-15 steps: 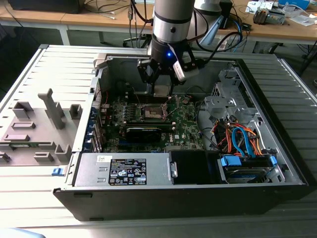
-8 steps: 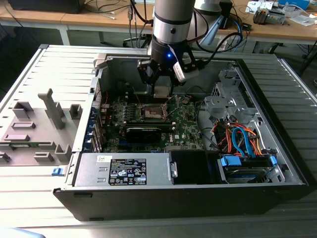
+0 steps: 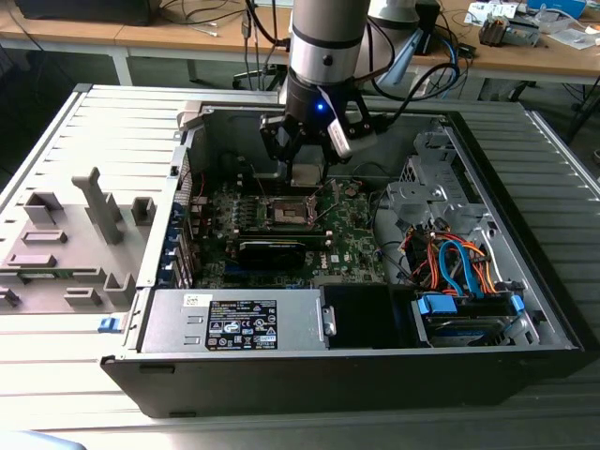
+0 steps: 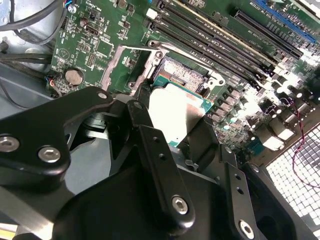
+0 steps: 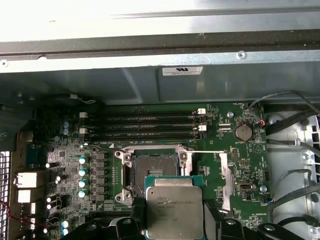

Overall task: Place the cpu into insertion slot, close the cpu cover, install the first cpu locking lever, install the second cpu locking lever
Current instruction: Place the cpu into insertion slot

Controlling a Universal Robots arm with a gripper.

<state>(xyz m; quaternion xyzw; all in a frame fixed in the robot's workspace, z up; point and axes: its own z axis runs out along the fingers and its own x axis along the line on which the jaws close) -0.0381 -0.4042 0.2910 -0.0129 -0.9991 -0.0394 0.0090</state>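
My gripper (image 3: 306, 174) hangs inside the open computer case, shut on the cpu (image 5: 174, 212), a flat square chip with a silvery-grey top. In the second wrist view the cpu (image 4: 175, 112) sits between the black fingers (image 4: 142, 112), close above the board. The insertion slot (image 5: 152, 171) lies open, its dark centre bare inside a silver rim; the chip hovers beside and partly over the insertion slot (image 4: 182, 77). The cpu cover (image 4: 122, 67) stands swung up at one side of the slot, seen edge-on as a silver strip (image 5: 225, 175) in the first wrist view.
Long black memory slots (image 5: 142, 125) run beside the socket. A black card (image 3: 272, 251) lies across the green board. Cable bundles (image 3: 455, 262) and a drive bay fill the case on the exterior view's right. A grey fixture (image 3: 98, 211) stands outside on the exterior view's left.
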